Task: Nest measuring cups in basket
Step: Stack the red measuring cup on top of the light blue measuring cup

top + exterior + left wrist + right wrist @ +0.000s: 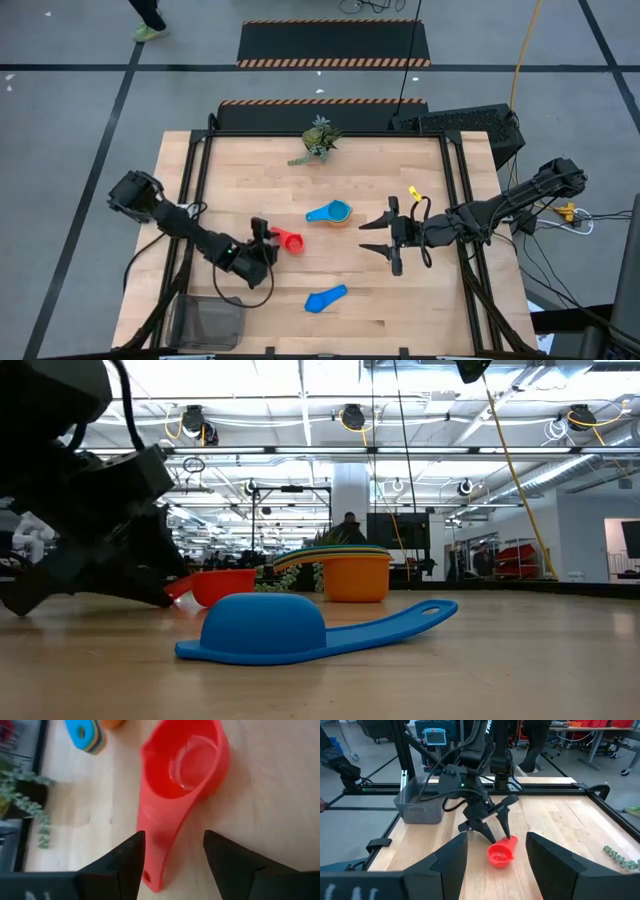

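A red measuring cup (192, 762) stands upright on the table, left of centre. My left gripper (175, 862) is open and slants down over its handle, one finger on each side. A stack of nested cups (330, 212), light blue on top and orange at the bottom, stands near the table's middle. A blue cup (325, 298) lies mouth down nearer the front edge. The grey plastic basket (205, 322) stands at the near left corner. My right gripper (390, 238) hangs open above the table, right of the stack, holding nothing. My left gripper straddles the red cup's handle (160, 850) near its free end, coming from the table's left side and slanting down along the handle. One finger (132, 857) lies right beside the handle's edge; I cannot tell whether it touches. The cup rests on its base.
A small green plant (318, 140) stands at the far edge. Black rails (195, 190) run along the table's left and right sides. My left gripper and its cable lie between the red cup and the basket (420, 802).
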